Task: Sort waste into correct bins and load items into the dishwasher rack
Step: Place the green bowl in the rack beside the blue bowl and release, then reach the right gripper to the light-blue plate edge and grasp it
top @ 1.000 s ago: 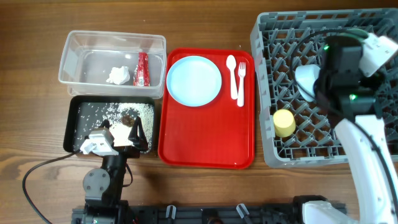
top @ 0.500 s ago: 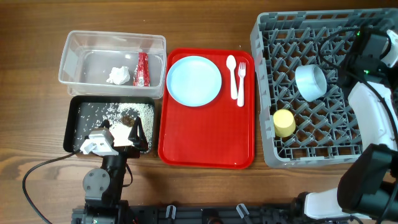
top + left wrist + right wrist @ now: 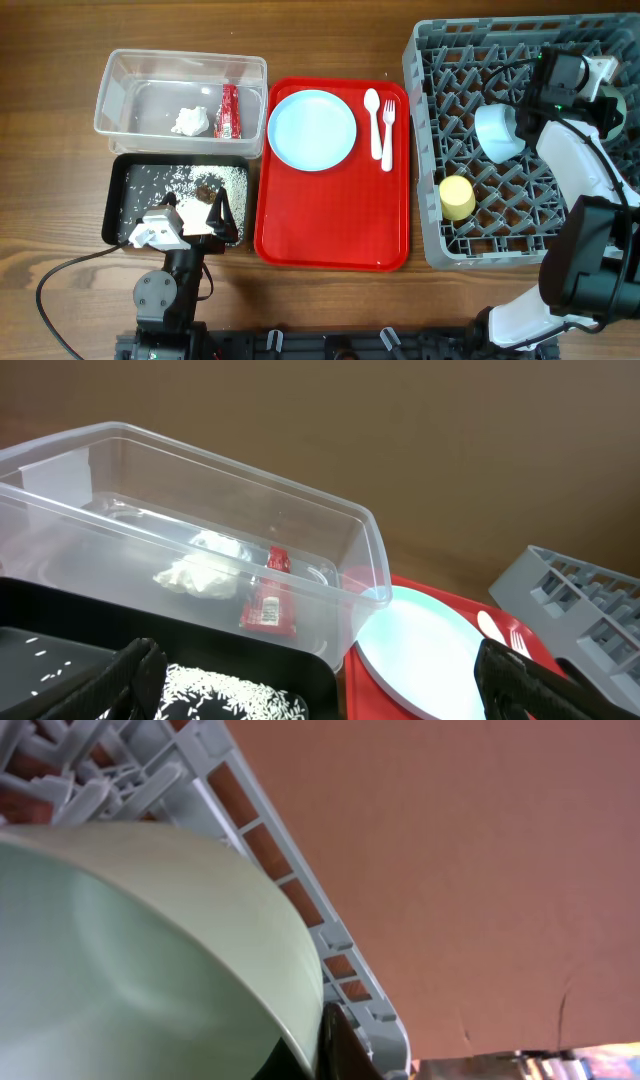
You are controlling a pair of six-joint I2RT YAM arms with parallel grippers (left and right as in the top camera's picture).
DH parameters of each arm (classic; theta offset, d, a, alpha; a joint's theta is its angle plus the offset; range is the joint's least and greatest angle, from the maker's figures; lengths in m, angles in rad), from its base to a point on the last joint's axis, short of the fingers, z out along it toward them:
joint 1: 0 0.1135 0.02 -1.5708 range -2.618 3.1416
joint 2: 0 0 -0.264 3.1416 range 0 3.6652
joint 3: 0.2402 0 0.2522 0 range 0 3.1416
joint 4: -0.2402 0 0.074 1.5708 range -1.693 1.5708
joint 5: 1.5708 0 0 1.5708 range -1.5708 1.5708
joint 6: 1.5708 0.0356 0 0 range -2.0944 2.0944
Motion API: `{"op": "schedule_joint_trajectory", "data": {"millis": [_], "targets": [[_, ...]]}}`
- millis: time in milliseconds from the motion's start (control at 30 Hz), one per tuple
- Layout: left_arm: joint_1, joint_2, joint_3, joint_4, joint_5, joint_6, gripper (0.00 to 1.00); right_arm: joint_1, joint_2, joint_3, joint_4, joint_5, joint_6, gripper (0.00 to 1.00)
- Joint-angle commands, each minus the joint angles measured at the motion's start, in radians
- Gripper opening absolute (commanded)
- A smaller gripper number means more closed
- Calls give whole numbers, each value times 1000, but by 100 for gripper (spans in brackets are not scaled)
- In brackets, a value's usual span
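Black shallow tray (image 3: 115, 200) nearest, strewn with white rice grains (image 3: 225, 178) and brown bits, left tool (image 3: 320, 660) spread wide above it. Beyond, clear tub (image 3: 120, 75) holding crumpled tissue (image 3: 189, 121) and red sachet (image 3: 229, 110). Farther right on the table (image 3: 60, 40), grey pegged rack (image 3: 430, 150). Mint green bowl (image 3: 130, 970), smooth and pale, beside its side wall. Right tool (image 3: 318, 1055) showing both dark fingers, one on each side of the rim; cannot tell whether gripping.

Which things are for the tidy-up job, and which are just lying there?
For the job: plate, spoon, fork, bowl, yellow cup, rack, clear tub, black tray, tissue, red sachet, rice.
Just there: red serving tray, wooden table.
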Motion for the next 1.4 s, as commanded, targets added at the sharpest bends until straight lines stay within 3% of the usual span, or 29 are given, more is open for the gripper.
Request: {"op": "schedule_joint_trajectory", "data": {"millis": [0, 233, 267, 433, 500, 567, 667, 733, 867, 1200, 1367], "targets": [[5, -9, -8, 3, 15, 14, 100, 27, 42, 0, -39, 3, -14, 4], [5, -9, -8, 3, 15, 14, 100, 68, 29, 0, -65, 2, -7, 6], [5, -9, -8, 3, 15, 14, 100, 90, 14, 0, -70, -25, -8, 19], [5, -9, -8, 3, 15, 14, 100, 239, -90, 0, -108, -279, -14, 43], [5, -9, -8, 3, 15, 14, 100, 356, -160, 0, -115, -375, -10, 57], [5, -9, -8, 3, 15, 14, 100, 447, -206, 6, -145, -469, 21, 64], [5, -9, -8, 3, 15, 14, 100, 616, -240, 55, -269, -787, 193, 63], [5, -9, -8, 3, 15, 14, 100, 697, -231, 60, -296, -1117, 329, 58], [5, -9, -8, 3, 15, 14, 100, 767, -176, 60, -298, -1456, 570, 57], [5, -9, -8, 3, 15, 14, 100, 702, 30, 60, -209, -1073, 958, 53], [5, -9, -8, 3, 15, 13, 100, 690, 142, 60, -204, -1072, 1062, 45]]}}
